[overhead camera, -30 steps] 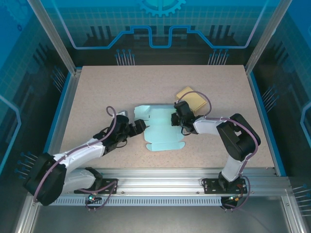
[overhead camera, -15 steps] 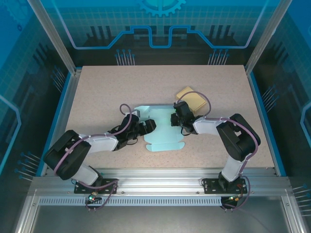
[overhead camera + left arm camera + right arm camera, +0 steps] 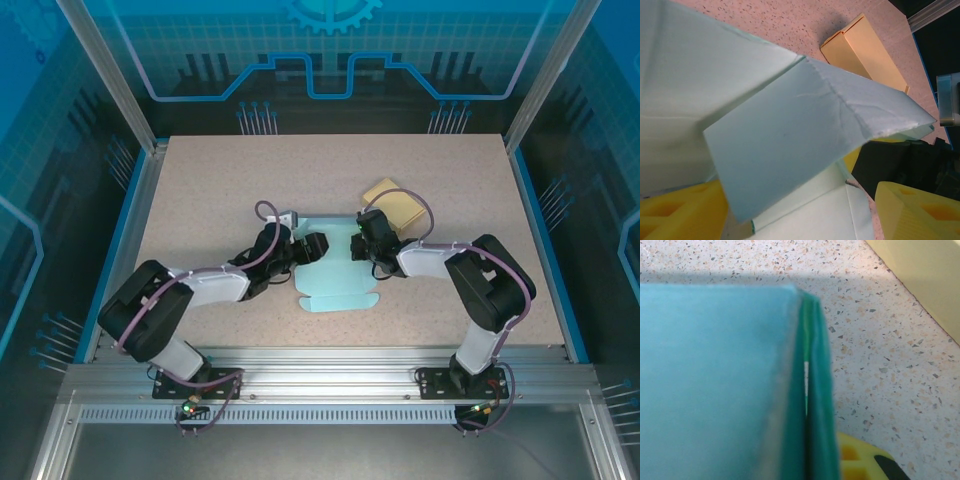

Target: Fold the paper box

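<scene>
Pale-blue paper box blank (image 3: pixel 335 285), edge clamped in right pincer (image 3: pixel 360 247), raised flap between parted fingers of left pincer (image 3: pixel 312 247): likely off-line crease or tear under opposing pull.

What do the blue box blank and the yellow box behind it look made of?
Blue blank: thin matte paper or light card, judging by its soft creases and wrinkled fold. Yellow box: seemingly stiffer matte card, with crisp straight edges.
</scene>
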